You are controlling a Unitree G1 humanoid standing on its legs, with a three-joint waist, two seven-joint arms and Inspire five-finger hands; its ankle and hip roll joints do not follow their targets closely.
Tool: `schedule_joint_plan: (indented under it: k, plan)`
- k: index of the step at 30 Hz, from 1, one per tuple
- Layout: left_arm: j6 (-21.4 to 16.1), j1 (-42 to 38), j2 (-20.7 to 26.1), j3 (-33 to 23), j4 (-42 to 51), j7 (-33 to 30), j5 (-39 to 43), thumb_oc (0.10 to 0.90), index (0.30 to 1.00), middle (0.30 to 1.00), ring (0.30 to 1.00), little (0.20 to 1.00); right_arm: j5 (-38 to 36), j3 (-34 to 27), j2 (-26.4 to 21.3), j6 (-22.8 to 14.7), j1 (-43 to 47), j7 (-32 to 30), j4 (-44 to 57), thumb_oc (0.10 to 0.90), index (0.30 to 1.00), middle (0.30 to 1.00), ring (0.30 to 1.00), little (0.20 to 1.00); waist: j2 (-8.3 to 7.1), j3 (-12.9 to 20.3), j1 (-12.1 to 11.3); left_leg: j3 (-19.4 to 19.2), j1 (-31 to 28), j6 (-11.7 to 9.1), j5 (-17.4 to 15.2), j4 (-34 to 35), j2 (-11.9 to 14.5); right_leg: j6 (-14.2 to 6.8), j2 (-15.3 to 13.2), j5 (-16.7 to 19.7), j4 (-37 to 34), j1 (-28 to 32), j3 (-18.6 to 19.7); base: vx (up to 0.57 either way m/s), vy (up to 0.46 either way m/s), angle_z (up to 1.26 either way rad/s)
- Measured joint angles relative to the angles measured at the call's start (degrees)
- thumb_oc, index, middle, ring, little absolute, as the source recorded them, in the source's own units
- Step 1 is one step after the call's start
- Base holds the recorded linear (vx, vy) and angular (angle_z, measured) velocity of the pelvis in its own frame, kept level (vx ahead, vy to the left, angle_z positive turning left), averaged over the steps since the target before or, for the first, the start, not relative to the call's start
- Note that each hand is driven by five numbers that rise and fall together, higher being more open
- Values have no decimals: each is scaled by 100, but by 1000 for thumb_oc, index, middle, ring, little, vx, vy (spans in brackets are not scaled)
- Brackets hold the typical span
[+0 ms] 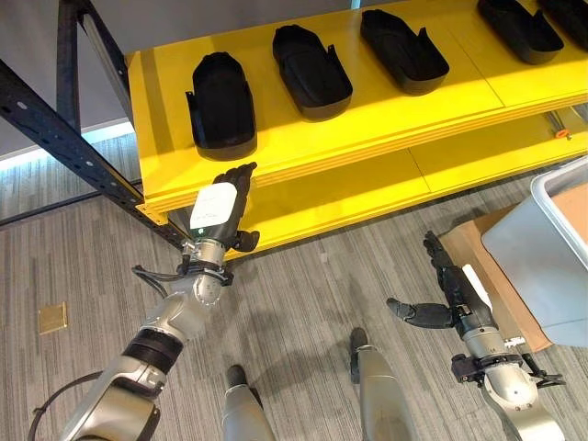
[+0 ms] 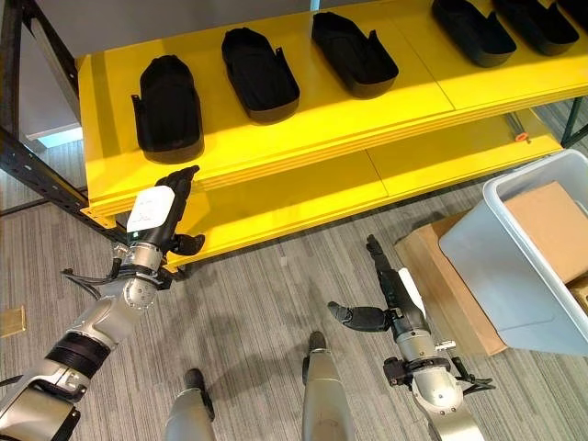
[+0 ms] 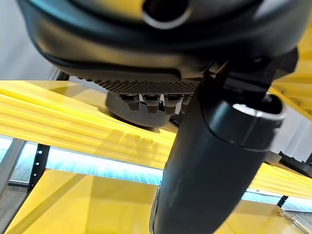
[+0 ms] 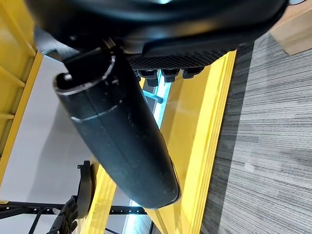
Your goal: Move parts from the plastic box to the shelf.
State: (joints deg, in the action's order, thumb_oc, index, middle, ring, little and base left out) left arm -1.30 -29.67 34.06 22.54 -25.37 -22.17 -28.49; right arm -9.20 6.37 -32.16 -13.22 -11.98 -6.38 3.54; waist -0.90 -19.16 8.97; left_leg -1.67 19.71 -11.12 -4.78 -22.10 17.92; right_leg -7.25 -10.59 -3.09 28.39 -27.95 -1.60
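Note:
Several black moulded parts lie in a row on the yellow shelf (image 1: pixel 386 115); the nearest is the leftmost part (image 1: pixel 221 104), then a second part (image 1: pixel 310 72) and a third part (image 1: pixel 402 50). My left hand (image 1: pixel 220 211) is raised at the shelf's front edge in front of the leftmost part, fingers straight, holding nothing. My right hand (image 1: pixel 457 292) hangs low over the floor beside the grey plastic box (image 1: pixel 542 253), fingers straight, thumb spread, empty. In the left wrist view the thumb (image 3: pixel 214 165) and the leftmost part (image 3: pixel 141 109) on the shelf show.
A dark steel shelf post (image 1: pixel 64 138) slants at the left. A cardboard box stands under the plastic box on the grey carpet. A lower yellow shelf board (image 1: pixel 367 193) sticks out beneath the top one. A brass floor plate (image 1: pixel 52 318) sits at left.

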Motion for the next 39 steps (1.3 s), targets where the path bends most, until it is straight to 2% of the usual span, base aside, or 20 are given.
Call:
schedule_joint_plan:
  k: [3,11,16,22,35,39]
  plan:
    - [28,-105,-125,0,-232,-1,3,900,1000,1000,1000,1000,0,0,-14,-1,-9,-23,1,900,1000,1000,1000,1000,-2,1,15,-18,1,-9,-9,-14,3,21,9,12,-4,-18,27,-4,-10,-5]
    - [131,-147,-124,0,-401,-8,4,900,1000,1000,1000,1000,0,-5,-43,-1,-110,-44,2,900,1000,1000,1000,1000,-7,5,21,-104,13,-7,-30,-61,17,-5,31,-4,67,-118,125,-1,-4,-5]
    - [201,-461,-82,12,-809,-20,-4,900,1000,1000,1000,1000,-1,-9,-76,-2,-158,-44,2,900,1000,1000,1000,1000,-10,16,22,-103,47,-16,-35,-96,60,9,72,6,65,-140,128,1,0,-1]
    - [244,-673,-57,12,-854,-114,-3,900,1000,1000,1000,1000,-2,-12,-79,-2,-159,-40,3,900,1000,1000,1000,1000,-19,61,21,-96,133,-35,-55,-176,84,59,92,41,81,-198,125,0,0,0]
    - [255,-996,327,49,-853,-120,-5,900,1000,1000,1000,1000,-5,-33,-80,-4,-171,-23,3,900,1000,1000,1000,1000,-29,159,21,-90,216,-32,-68,-211,85,26,94,20,112,-287,132,0,0,0]
    - [256,-1227,336,263,-1118,-108,-128,900,1000,1000,1000,1000,-4,-35,-80,-4,-191,-14,3,900,1000,1000,1000,1000,-29,160,40,-91,217,-35,-70,-221,86,26,96,21,109,-287,135,0,0,0]
